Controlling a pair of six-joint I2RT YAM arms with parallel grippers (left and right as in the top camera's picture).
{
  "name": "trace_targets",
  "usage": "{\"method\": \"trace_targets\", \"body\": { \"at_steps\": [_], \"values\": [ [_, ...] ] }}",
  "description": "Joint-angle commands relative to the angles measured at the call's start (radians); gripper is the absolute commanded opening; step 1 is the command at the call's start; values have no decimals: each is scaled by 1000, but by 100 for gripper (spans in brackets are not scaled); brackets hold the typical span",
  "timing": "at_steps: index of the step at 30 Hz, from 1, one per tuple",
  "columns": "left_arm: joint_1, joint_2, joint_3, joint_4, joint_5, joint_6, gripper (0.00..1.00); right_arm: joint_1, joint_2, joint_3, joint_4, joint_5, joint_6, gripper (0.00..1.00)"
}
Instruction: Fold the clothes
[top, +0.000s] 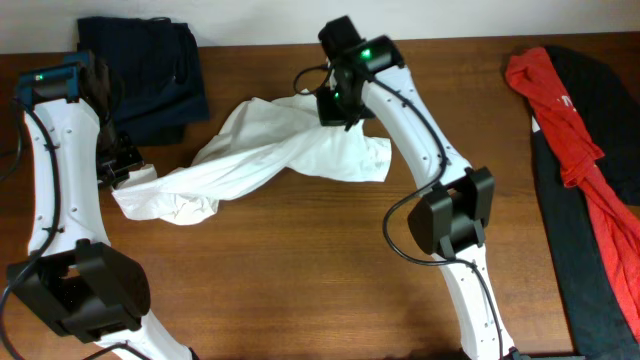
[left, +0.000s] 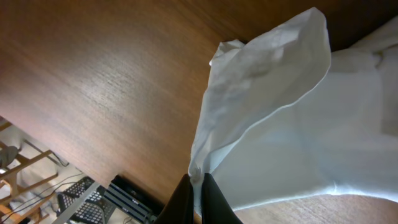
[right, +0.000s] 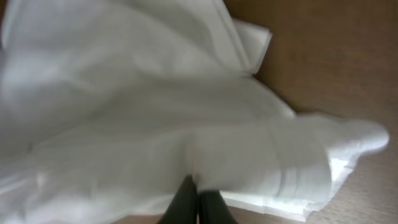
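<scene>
In the left wrist view the left gripper is seen nearest. Its two dark fingers are pressed together on a thin edge of the white T-shirt. Only the finger ends are shown; the rest is cut off by the lower border.

From overhead, this pinch is placed at the left end of the shirt, but the fingertips are hidden under the wrist. Just behind it, at the table's far left corner, a navy garment is heaped and partly covered by the left arm.

The shirt is stretched as a crumpled band across the middle of the table, from the left pinch up to the right one. Sleeves and neckline cannot be told apart in the bunched folds. It is lifted off the wood at both pinches.

The right gripper is clamped on a fold at the shirt's upper right. Its fingers are closed together in blurred white cloth, and it is masked by its wrist from above.

Well apart, at the right edge, a red garment is laid over a black garment. Both are cut off by the frame.
</scene>
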Motion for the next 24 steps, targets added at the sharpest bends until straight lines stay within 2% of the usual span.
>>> {"method": "trace_targets", "body": {
  "at_steps": [1,3,6,10,12,13,14,18,19,21,22,23,24],
  "values": [
    [6,-35,16,-6,-1,-10,6,5,-33,68,-152,26,5,4],
    [6,-35,16,-26,0,-10,6,5,-33,64,-270,47,-2,4],
    [6,-35,10,-50,18,-9,9,11,-85,45,-269,17,5,4],
    [6,-35,-42,-50,161,37,9,11,-197,39,-269,14,4,4],
    [6,-35,-82,-50,188,60,5,10,-278,-12,-269,25,4,4],
    [4,-39,-105,-50,196,61,1,5,-325,-61,-269,47,5,4],
    [-2,-48,-128,-50,212,75,1,2,-393,-166,-269,101,11,4],
    [-47,-78,-177,-50,218,83,2,-61,-475,-443,-269,140,35,4],
    [-58,-78,-190,-50,218,82,10,-93,-475,-497,-269,163,47,4],
    [-77,-78,-227,-34,218,82,48,-162,-475,-567,-269,176,64,4],
    [-84,-78,-256,-10,227,84,66,-193,-475,-585,-269,175,63,10],
    [-87,-77,-290,27,246,102,79,-224,-475,-590,-269,175,51,29],
    [-88,-77,-332,74,256,122,87,-247,-475,-590,-269,176,37,37]
  ]
}}
